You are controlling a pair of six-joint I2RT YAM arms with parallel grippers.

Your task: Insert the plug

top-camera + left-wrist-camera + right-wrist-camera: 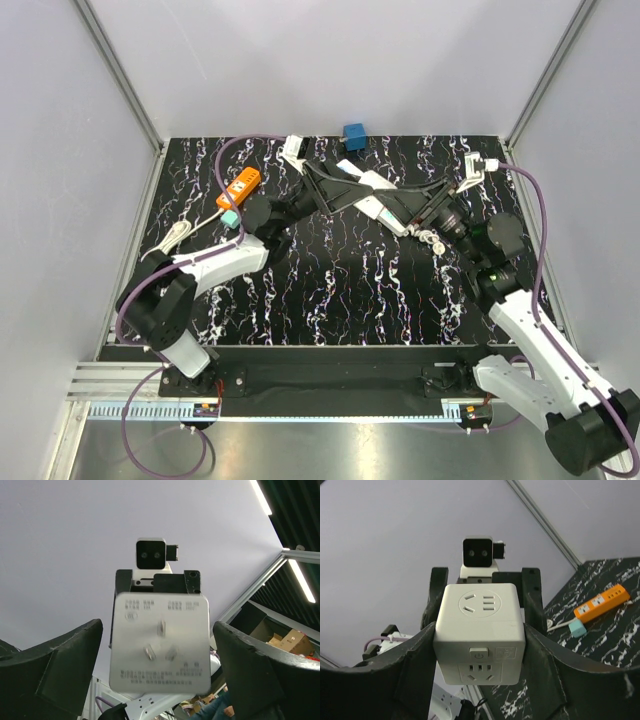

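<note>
Has the white cube adapter [480, 605] clamped by its sides in the right gripper [479, 645], aloft above the middle of the marbled table [340, 290] and well apart from the orange power strip [240, 187] lying toward the far left. Finds the left gripper [157, 650] spread wide, flanking the cube without touching it. For a clean insertion, turn the three flat metal prongs [161, 628], now facing the left arm, down toward a socket on the strip and square them up before pressing; push straight, without rocking. Mind the smooth, round-edged plastic shell: probably slippery, so hold across flat faces and off the power button [478, 654]. Expect the light strip to slide on the glossy dark top; likely worth pinning with the free left gripper. Steer clear of the teal plug [231, 218] just beside one end of the strip
</note>
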